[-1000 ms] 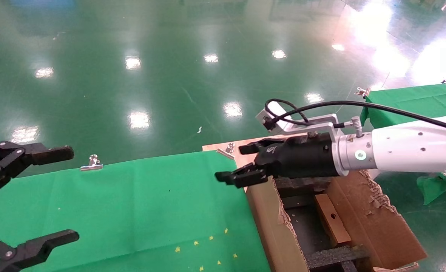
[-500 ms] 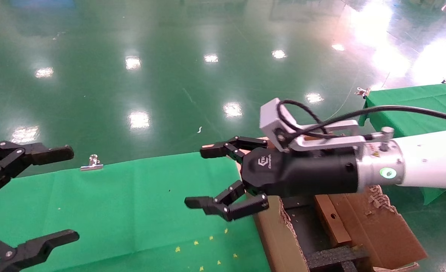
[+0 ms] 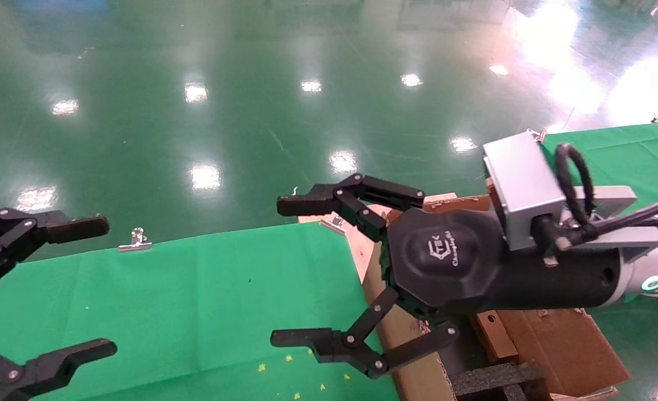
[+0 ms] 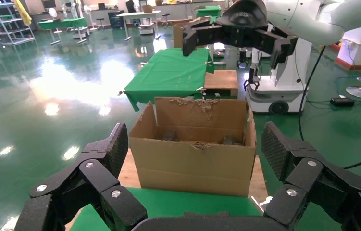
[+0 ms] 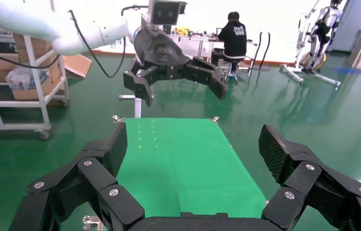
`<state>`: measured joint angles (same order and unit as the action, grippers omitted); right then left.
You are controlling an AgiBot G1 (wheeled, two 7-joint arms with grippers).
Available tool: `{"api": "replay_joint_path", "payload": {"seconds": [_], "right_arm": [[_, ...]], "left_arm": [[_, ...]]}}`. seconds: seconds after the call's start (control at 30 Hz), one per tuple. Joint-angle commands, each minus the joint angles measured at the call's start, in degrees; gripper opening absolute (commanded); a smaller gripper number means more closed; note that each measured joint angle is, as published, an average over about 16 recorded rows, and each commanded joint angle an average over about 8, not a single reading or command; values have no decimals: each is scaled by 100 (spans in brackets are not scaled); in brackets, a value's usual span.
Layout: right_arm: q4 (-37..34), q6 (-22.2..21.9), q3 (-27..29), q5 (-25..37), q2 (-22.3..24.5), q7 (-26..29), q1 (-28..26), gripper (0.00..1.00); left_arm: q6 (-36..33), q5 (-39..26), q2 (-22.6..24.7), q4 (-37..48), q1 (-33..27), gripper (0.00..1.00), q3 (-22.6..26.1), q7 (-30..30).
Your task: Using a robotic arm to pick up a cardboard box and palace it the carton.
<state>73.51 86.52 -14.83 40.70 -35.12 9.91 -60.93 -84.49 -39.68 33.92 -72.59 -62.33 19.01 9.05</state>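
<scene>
Right hand (image 3: 292, 273) swung leftward, still spread wide

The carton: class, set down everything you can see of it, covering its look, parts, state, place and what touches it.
The carton is large, brown, corrugated cardboard, open-topped with ragged, torn flaps. It stands upright at the end of the green-covered table. Inside lie black foam inserts and a small cardboard box with a round hole. The open right gripper hovers above, not touching.

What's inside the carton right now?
Inside the carton: the small cardboard box with its punched hole, beside black foam inserts. The open right gripper and its arm cover the carton's far half.
</scene>
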Motion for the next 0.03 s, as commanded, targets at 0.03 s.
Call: {"api": "replay_joint_path", "payload": {"seconds": [0.03], "right_arm": [[-11, 114, 154, -153, -16, -117, 89, 100]], "left_arm": [[1, 1, 0, 0, 1, 100, 0, 0]]}}
